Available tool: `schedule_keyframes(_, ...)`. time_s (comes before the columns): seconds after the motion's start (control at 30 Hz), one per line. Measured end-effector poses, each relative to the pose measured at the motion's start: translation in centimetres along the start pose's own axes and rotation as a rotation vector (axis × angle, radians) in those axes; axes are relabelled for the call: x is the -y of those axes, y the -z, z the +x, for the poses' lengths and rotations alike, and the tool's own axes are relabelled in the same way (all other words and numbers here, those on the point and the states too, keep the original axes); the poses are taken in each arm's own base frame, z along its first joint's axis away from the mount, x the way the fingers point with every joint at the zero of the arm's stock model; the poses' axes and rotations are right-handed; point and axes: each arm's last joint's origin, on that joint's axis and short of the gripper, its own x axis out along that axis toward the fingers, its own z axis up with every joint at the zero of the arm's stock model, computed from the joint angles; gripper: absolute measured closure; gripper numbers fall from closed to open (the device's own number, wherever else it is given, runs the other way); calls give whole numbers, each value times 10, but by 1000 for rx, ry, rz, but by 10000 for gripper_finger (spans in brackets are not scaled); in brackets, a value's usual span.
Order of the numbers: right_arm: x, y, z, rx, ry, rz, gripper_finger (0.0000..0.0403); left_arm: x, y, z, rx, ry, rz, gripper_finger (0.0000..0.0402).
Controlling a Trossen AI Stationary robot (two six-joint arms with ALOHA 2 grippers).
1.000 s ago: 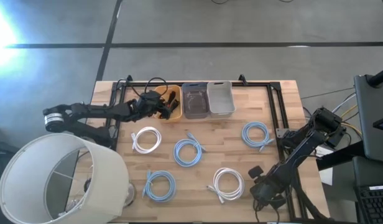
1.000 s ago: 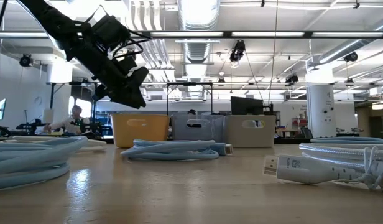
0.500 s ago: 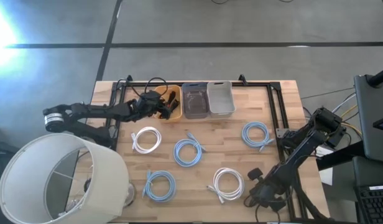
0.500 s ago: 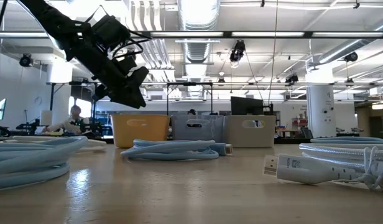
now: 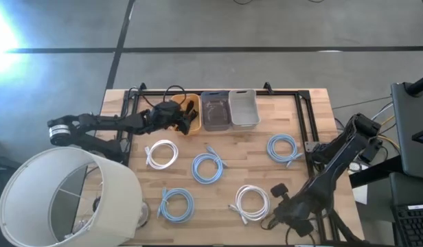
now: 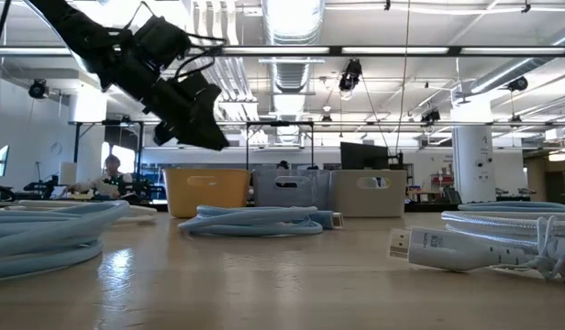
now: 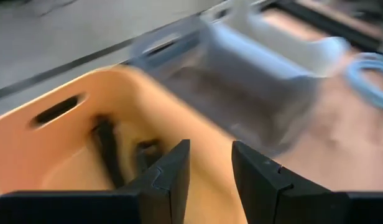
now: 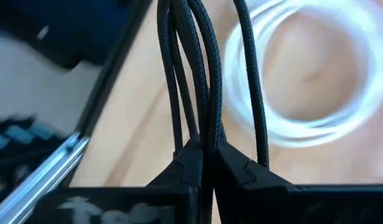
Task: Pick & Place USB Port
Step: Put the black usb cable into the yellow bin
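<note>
Right wrist view gives us the right gripper (image 8: 207,155) with its fingers pressed together on a black cable (image 8: 198,74), whose braided strands loop up from between the pads; a white cable coil (image 8: 316,93) lies on the wood just beyond the fingers. From the high view we place this gripper (image 5: 286,211) near the table's front edge, right beside that white coil (image 5: 251,203). The left gripper (image 7: 207,171) has its fingers a narrow gap apart and empty — it hangs over the yellow bin (image 7: 67,143), where dark cables (image 7: 107,149) lie inside. Past it stand a dark clear bin (image 5: 215,110) and a white bin (image 5: 243,108), touching in a row. Blue cable coils (image 5: 210,167) lie on the table between the two grippers. We can read no writing — the letters on the right gripper's body are cut off.
</note>
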Motion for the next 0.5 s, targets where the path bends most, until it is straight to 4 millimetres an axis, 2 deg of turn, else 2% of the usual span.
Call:
schedule_keyframes(0.3,42,-2,-55,298,302,89,389,25,-10,-6,114,366,210,280)
schedule_keyframes(0.5,83,1,-73,460,414,142,390,43,-6,-12,150,458,373,280)
